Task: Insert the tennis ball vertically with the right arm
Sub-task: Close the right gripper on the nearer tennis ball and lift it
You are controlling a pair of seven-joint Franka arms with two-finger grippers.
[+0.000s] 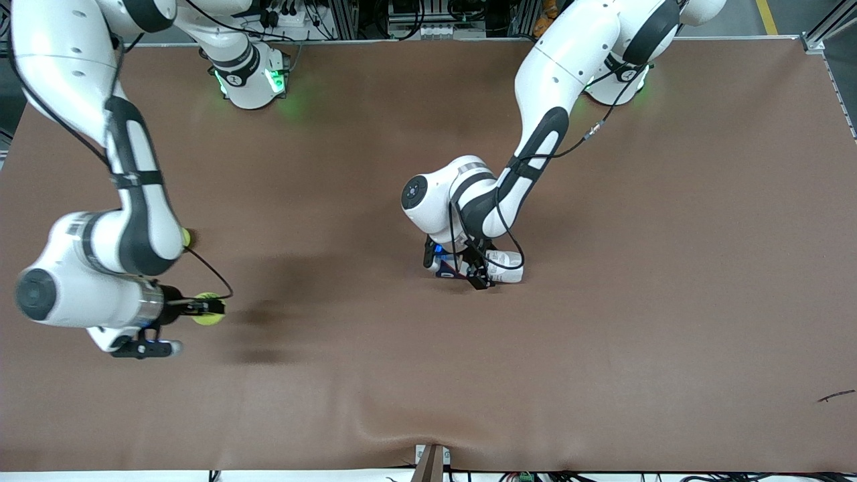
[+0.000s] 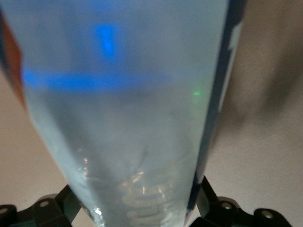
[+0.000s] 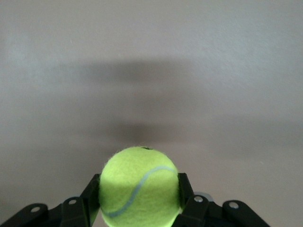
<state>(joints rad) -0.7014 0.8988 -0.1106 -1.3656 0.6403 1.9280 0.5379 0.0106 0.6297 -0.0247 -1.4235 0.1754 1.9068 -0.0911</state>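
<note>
My right gripper [image 1: 205,308] is shut on a yellow-green tennis ball [image 1: 209,309] and holds it above the brown table toward the right arm's end. In the right wrist view the ball [image 3: 138,183] sits between the black fingers [image 3: 90,194], with bare table under it. My left gripper [image 1: 478,273] is open around a clear plastic ball tube [image 1: 503,265] with a blue and white label, low over the middle of the table. In the left wrist view the tube [image 2: 128,118] fills the frame between the fingers [image 2: 206,194].
A second yellow-green ball [image 1: 185,236] peeks out from under the right forearm, on the table. The brown table cloth [image 1: 636,301] is wrinkled near its front edge. A small dark twig [image 1: 835,396] lies near the front corner at the left arm's end.
</note>
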